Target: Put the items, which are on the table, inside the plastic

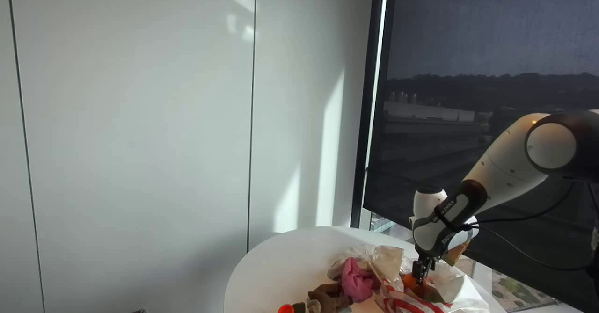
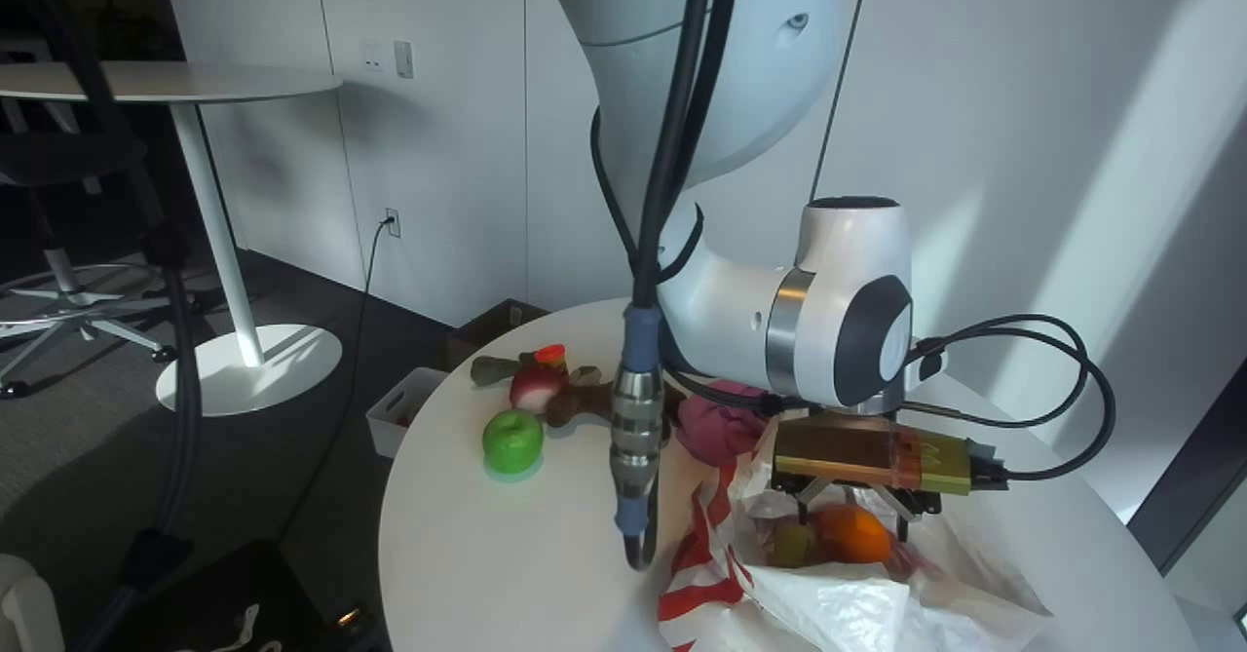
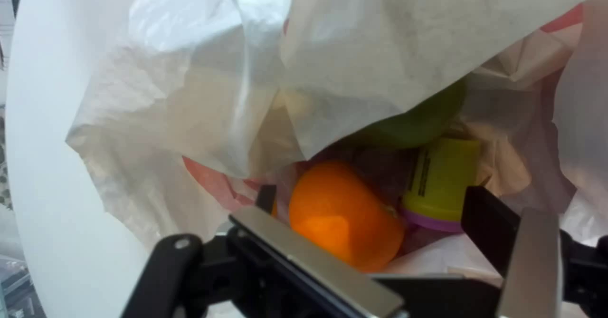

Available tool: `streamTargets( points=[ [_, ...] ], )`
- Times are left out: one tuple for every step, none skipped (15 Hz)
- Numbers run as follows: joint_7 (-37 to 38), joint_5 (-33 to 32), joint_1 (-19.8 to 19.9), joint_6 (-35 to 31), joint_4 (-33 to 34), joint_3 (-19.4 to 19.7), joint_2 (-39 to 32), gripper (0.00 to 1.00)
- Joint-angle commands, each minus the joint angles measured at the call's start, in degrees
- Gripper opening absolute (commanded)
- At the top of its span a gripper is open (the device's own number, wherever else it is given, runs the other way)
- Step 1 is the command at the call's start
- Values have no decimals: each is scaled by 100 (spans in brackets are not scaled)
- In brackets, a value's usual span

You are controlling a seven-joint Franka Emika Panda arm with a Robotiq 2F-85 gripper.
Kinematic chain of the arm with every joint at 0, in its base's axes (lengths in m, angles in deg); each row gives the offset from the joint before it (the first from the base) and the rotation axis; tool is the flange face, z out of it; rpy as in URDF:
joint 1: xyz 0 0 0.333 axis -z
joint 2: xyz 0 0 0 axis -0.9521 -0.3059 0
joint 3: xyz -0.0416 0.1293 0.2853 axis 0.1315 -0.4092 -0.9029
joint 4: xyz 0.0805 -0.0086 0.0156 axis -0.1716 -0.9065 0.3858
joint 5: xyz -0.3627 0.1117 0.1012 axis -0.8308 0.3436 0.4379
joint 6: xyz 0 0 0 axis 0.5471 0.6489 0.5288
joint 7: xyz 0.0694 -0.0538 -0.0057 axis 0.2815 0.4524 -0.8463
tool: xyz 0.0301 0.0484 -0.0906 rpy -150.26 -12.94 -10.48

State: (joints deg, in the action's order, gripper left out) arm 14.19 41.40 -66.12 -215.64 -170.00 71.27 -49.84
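The plastic [image 2: 838,603], a whitish bag with red stripes, lies with its mouth open on the white table [image 2: 487,555]. Inside it, the wrist view shows an orange ball [image 3: 342,218], a yellow tub with a purple lid [image 3: 441,180] and a green piece [image 3: 422,123] partly covered by film. My gripper [image 3: 373,206] reaches down into the bag mouth with jaws wide apart; the orange ball sits between and below them, not gripped. Outside the bag are a green apple [image 2: 512,441], a red-white piece [image 2: 538,389], a brown toy [image 2: 582,404] and a pink cloth-like piece [image 1: 358,280].
A grey-green piece [image 2: 494,370] with an orange-red ring [image 2: 550,355] lies near the table's far edge. The pink piece touches or nearly touches the bag. A white bin [image 2: 399,408] stands on the floor beside the table. Cables hang from the arm.
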Motion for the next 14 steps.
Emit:
streamTargets(
  points=[
    [406,-184,-310,158,-249,19,635,100],
    [456,-230,-411,221,-366,-15,815,100],
    [411,-136,-487,504,-485,-147,1011,100],
    [366,-20,-541,668,-535,-291,1106,100],
    [190,59,-583,820,-589,-462,1151,100],
    [170,66,-678,1017,-644,-595,1188,100],
    [65,183,-742,1206,-718,-777,1224,100],
    [-139,358,-798,1364,-816,-986,1206,100],
    [-216,494,-879,1535,-881,-1154,1193,100],
    [-323,620,-959,1605,-952,-1329,1144,100],
    [-428,714,-1048,1628,-1012,-1490,1064,100],
    [-541,750,-1133,1626,-1022,-1626,978,100],
    [-573,761,-1216,1529,-1032,-1734,879,100],
    [-574,810,-1288,1468,-1010,-1846,804,100]
  ],
)
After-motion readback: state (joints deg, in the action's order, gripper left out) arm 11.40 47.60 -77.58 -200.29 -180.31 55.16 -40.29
